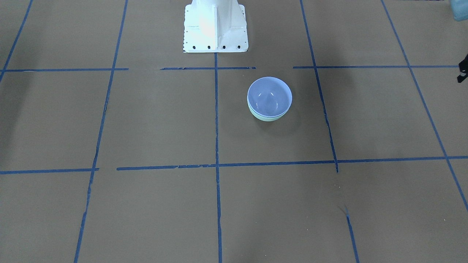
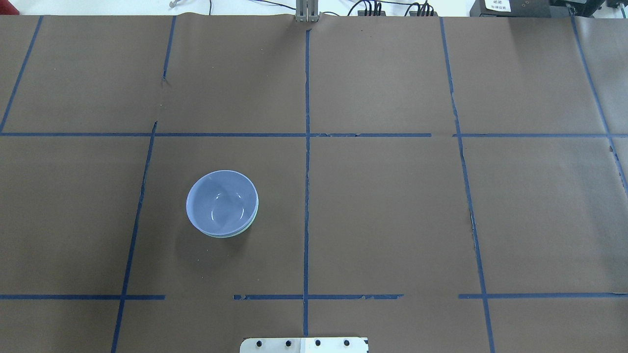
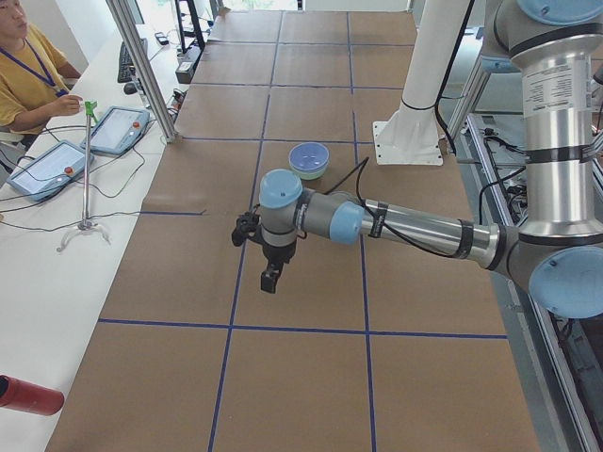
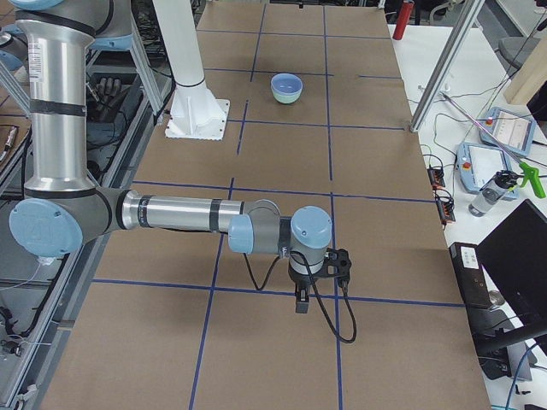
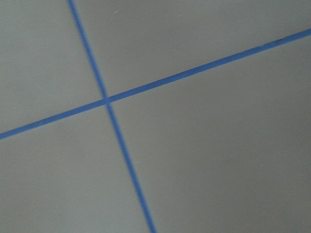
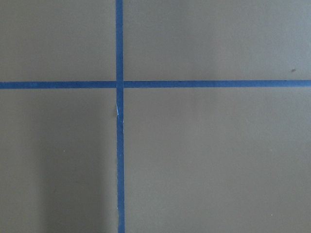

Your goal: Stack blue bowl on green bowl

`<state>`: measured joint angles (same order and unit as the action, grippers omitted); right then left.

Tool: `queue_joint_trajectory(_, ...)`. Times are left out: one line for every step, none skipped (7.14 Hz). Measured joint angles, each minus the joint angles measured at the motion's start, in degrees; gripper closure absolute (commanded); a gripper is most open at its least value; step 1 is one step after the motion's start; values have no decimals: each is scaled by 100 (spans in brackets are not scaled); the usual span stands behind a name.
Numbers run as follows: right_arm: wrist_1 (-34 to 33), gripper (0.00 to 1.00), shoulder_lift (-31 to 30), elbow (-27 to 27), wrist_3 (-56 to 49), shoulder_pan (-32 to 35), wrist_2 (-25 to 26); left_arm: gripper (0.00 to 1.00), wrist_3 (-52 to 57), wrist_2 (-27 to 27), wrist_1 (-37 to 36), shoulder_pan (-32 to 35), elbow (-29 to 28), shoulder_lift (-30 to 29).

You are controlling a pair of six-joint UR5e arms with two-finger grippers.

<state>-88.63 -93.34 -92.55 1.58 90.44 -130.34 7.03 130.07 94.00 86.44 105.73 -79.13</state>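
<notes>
The brown, tape-gridded table point(image 2: 392, 220) bears the green bowl point(image 1: 268, 119).

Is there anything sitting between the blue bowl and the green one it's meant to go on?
Nothing visible stands between them. The blue bowl already sits nested inside the green bowl. The left pincer and right pincer hang well away from both.

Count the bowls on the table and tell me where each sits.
2. The blue bowl sits nested inside the green bowl, on the robot's left of the centre tape line; nothing appears hidden.
</notes>
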Motion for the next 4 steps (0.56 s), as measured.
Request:
queue_joint_trajectory(2, 0, 0, 0, 0, 0, 0, 0, 233, 263, 1, 296, -147, 160)
queue_joint_trajectory(3, 0, 0, 0, 0, 0, -2, 0, 314, 421, -2, 418, -211, 262)
queue_joint_trajectory(4, 0, 0, 0, 0, 0, -4, 0, 342, 434, 3, 460, -236, 326)
queue_joint_trajectory(4, 0, 0, 0, 0, 0, -2, 0, 354, 435, 11, 473, -245, 351)
